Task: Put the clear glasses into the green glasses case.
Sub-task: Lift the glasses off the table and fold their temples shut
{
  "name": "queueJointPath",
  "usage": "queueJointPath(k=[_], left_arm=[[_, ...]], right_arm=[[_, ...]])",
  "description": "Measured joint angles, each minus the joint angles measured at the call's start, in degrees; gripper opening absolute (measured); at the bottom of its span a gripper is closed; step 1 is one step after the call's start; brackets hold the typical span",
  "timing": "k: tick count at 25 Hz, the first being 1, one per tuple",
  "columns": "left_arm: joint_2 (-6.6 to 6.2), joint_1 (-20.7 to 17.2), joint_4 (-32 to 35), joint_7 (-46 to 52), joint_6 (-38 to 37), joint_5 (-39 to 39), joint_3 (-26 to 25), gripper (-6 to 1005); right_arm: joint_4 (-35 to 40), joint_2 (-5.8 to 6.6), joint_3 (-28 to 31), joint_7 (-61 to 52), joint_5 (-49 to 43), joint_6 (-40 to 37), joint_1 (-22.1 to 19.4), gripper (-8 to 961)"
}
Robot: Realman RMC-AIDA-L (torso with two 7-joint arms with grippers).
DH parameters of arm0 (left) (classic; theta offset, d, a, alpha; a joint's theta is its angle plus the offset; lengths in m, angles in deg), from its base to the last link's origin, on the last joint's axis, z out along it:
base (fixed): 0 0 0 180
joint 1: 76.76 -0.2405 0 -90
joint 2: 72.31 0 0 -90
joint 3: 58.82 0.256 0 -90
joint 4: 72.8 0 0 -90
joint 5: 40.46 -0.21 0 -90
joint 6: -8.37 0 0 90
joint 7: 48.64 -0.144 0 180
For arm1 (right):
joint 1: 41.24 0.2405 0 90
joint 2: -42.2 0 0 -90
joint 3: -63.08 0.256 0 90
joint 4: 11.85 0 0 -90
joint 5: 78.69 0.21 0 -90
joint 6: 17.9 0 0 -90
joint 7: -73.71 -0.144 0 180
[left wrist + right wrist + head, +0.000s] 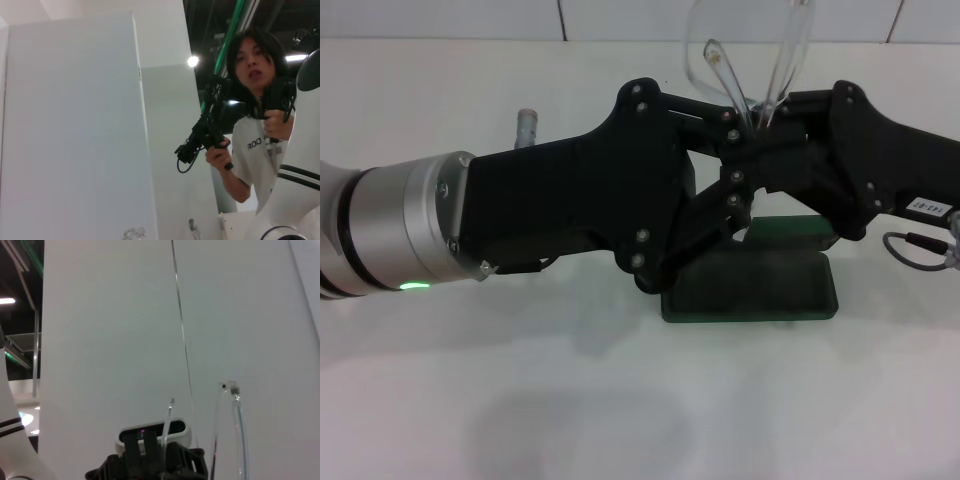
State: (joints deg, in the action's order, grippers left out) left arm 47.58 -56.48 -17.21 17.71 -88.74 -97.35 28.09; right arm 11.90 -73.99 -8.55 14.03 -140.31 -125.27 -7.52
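1. White bench point(470, 400) fills the head view, with a white tiled wall along the top edge
2. At the left edge, the left arm's silver cuff with a green light leads into the black left gripper point(735, 150), which reaches across to the middle of the frame
3. From that arm, in the upper left, a small grey cylinder point(527, 125) sticks out
4. At the upper middle, the clear glasses point(760, 50) stand up above both grippers, lens toward the top edge and thin arms running down into the meeting point of the grippers
5. The left gripper's fingers are narrowed on the glasses' arms right at that point
6. Below the middle, the green glasses case point(750, 285) lies open on the bench, its dark inside up, partly hidden by the left gripper's links
7. From the right edge, the black right gripper point(765, 125) comes in; its fingers meet the same glasses' arms, but whether they pinch them I cannot tell
8. In the right wrist view, the glasses' clear arms rise in the lower middle over a black gripper
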Motion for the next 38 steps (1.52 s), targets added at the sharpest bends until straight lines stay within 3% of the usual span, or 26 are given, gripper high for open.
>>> queueJointPath(k=[21,38], left_arm=[[-0.05,-0.8,-0.2,-0.7,0.0,0.1,-0.5,69],[0.0,-0.6,-2.7,-1.0,0.1,1.5,-1.6,69]], right_arm=[[-0.3,0.0,-0.6,1.7,3.1,0.5,-1.5,102],[0.0,0.0,-5.8,2.1,3.0,2.7,-0.2,102]])
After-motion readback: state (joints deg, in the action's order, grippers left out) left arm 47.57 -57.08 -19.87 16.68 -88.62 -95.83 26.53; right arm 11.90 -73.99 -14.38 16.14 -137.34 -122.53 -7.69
